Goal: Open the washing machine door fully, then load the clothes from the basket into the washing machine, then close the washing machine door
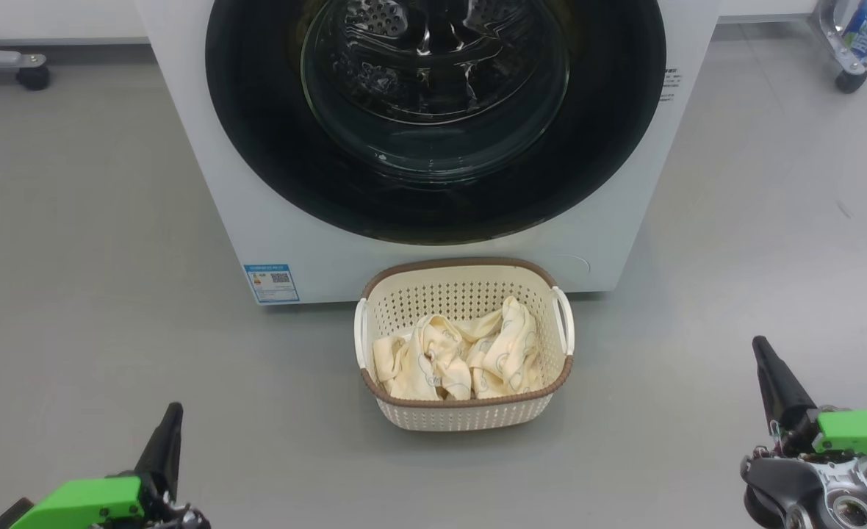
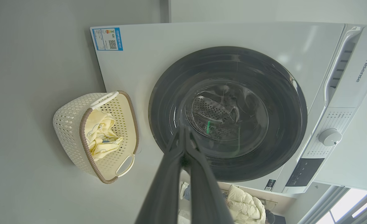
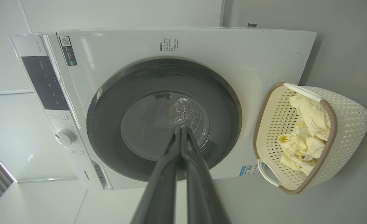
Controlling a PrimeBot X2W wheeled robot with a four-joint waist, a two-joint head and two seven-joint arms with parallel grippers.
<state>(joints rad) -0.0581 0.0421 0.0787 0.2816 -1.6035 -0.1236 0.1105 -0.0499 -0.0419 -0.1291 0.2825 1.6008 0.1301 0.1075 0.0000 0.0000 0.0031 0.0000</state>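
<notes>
The left pincer (image 1: 173,411) and right pincer (image 1: 760,345) are clenched, empty; the shut door (image 1: 433,110) looks rigid and slick, so hook its rim.

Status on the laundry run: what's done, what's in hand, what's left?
Done: nothing yet. The washing machine door sits closed against the washing machine, and the clothes lie in the basket on the floor in front of it.
In hand: nothing. The left gripper and right gripper are shut, empty and clear of both.
Left: open the door fully, load the clothes, close the door.
</notes>
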